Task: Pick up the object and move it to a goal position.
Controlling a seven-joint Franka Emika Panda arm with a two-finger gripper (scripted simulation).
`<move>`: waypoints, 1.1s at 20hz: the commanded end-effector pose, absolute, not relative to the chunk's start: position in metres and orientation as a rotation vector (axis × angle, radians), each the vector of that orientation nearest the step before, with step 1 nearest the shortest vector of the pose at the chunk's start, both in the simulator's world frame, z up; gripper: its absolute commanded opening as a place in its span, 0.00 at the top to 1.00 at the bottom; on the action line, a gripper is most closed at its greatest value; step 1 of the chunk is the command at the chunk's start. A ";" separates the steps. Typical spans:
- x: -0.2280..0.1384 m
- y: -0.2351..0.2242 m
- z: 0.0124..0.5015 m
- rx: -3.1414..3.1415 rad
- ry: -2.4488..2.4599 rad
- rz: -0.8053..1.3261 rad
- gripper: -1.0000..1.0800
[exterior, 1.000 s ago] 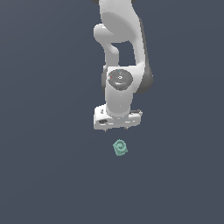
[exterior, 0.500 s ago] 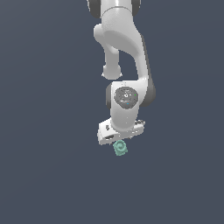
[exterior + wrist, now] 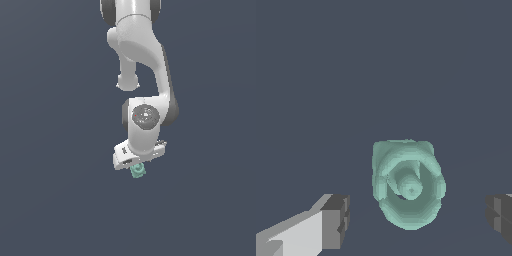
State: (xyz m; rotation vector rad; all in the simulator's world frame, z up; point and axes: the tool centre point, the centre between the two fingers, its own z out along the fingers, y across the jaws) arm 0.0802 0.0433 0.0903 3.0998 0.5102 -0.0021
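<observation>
Surface: a plain, flat, dark slate-blue floor (image 3: 55,200) fills both views, with no edge, seam or marking visible.

On it: one small mint-green object (image 3: 137,171), lumpy and roughly cylindrical; it appears to rest on the floor, though contact cannot be confirmed.

Object seen from the wrist view: its top (image 3: 408,184) is round, with a raised ring around a central knob, and bare floor shows all around it.

Position: in the exterior view the object sits a little below the middle.

Mint-green object (image 3: 408,185), white tool (image 3: 416,220) with dark grey fingertips (image 3: 336,220), plain slate-blue ground (image 3: 50,150).
</observation>
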 end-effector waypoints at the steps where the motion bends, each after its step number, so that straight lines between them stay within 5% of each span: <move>1: 0.080 0.043 0.087 3.100 0.510 -0.002 0.04; 16: 0.081 0.043 0.040 3.099 0.516 0.000 0.04; 17: 0.081 0.043 0.040 3.099 0.516 0.000 1.00; 22: 0.081 0.043 0.040 3.099 0.516 0.000 1.00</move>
